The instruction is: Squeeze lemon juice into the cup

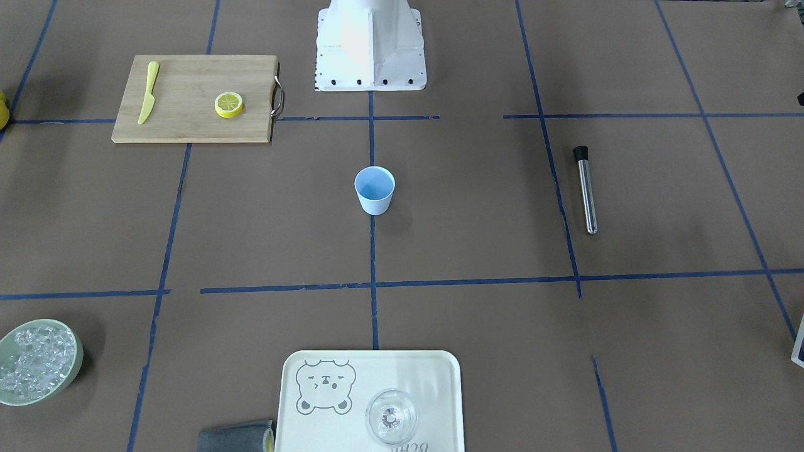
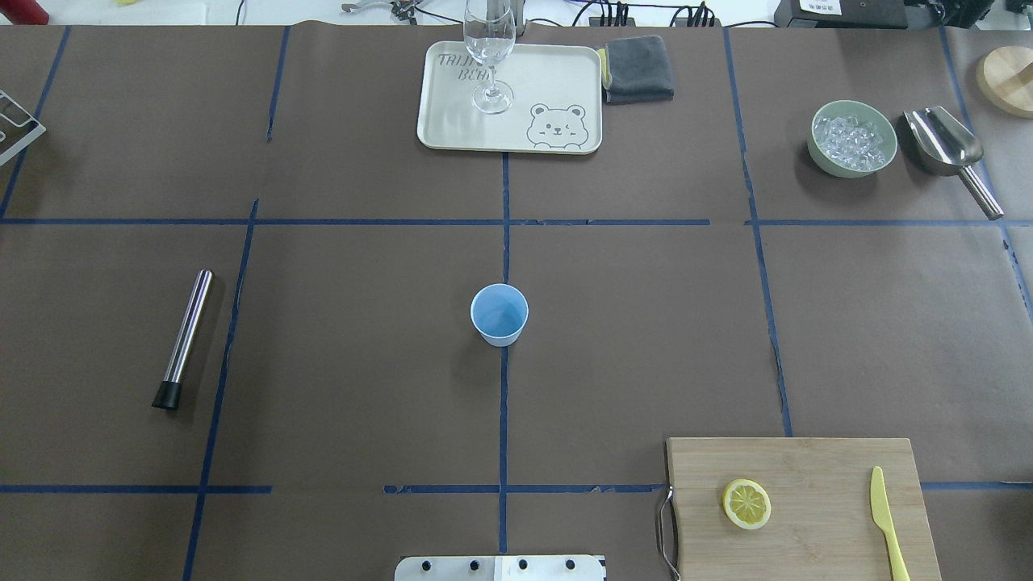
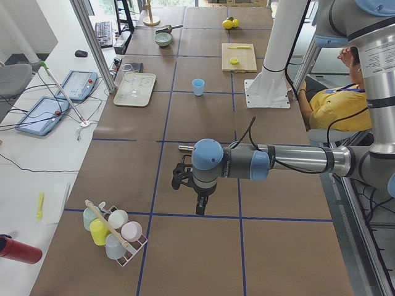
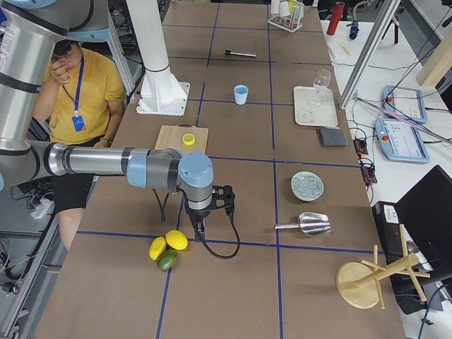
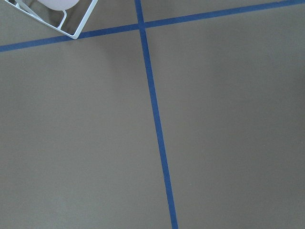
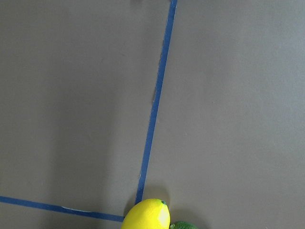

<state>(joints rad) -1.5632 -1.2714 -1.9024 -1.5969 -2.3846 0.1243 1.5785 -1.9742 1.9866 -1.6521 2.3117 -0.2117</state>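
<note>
The pale blue cup stands upright and empty at the table's middle, also seen in the front view. A cut lemon half lies face up on the wooden cutting board at the near right. Two whole lemons and a lime lie at the table's right end. My right gripper hangs just above the table beside them; I cannot tell if it is open or shut. My left gripper hovers over the table's left end, near a cup rack; its state cannot be told either.
A yellow knife lies on the board. A steel muddler lies left of the cup. At the far edge stand a tray with a clear glass, a grey cloth, an ice bowl and a scoop. A seated person is beside the robot base.
</note>
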